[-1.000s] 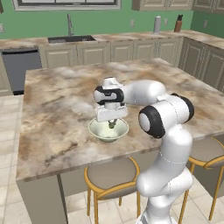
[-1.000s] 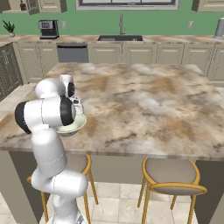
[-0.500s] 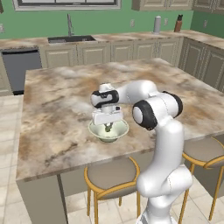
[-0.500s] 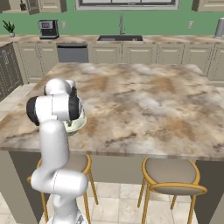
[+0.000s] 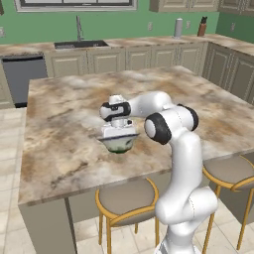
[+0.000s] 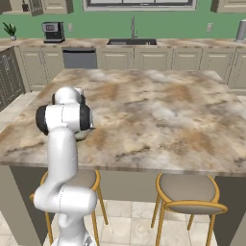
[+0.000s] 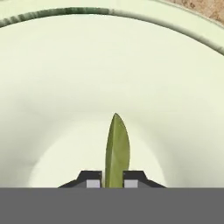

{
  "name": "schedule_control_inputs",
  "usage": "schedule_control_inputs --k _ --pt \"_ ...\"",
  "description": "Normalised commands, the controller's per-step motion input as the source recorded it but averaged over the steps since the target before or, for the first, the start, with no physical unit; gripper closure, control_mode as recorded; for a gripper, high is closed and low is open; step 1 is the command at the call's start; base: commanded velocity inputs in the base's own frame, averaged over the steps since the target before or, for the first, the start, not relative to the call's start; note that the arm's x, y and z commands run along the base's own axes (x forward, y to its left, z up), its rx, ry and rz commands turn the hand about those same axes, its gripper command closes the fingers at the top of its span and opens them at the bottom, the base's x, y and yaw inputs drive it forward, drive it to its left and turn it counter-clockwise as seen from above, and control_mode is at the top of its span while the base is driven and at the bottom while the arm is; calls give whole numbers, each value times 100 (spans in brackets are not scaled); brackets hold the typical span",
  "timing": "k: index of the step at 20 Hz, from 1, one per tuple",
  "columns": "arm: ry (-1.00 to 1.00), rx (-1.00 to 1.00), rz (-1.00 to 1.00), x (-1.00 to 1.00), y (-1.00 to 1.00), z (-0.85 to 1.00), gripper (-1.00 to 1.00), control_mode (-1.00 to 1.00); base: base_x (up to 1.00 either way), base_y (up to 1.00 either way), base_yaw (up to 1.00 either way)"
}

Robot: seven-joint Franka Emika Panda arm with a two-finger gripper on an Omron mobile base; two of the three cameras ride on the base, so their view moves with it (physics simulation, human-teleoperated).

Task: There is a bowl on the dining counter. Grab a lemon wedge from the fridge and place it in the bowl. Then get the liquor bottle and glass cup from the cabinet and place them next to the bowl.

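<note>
Lemon wedge (image 7: 117, 151) now sits low in the bowl (image 7: 65, 87) at centre frame, the tool (image 7: 113, 180) lowered since and barely parted around it, so release looks underway.

The arm folds forward, end effector (image 7: 112, 180) pointing down, fingers narrowly parted.

Bowl (image 6: 82, 134): mostly hidden behind arm, right base view. Wedge (image 7: 117, 151): lower end cut off between fingers (image 7: 92, 179); grip contact unclear.
</note>
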Motion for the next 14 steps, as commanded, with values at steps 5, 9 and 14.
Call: schedule_control_inputs --k 5,9,14 --pt "-1 0 0 -10 0 2 -100 -100 0 0 0" --pt "-5 0 0 -30 0 23 -100 -100 0 0 0" --pt "-8 0 0 -39 0 38 -100 -100 0 0 0"
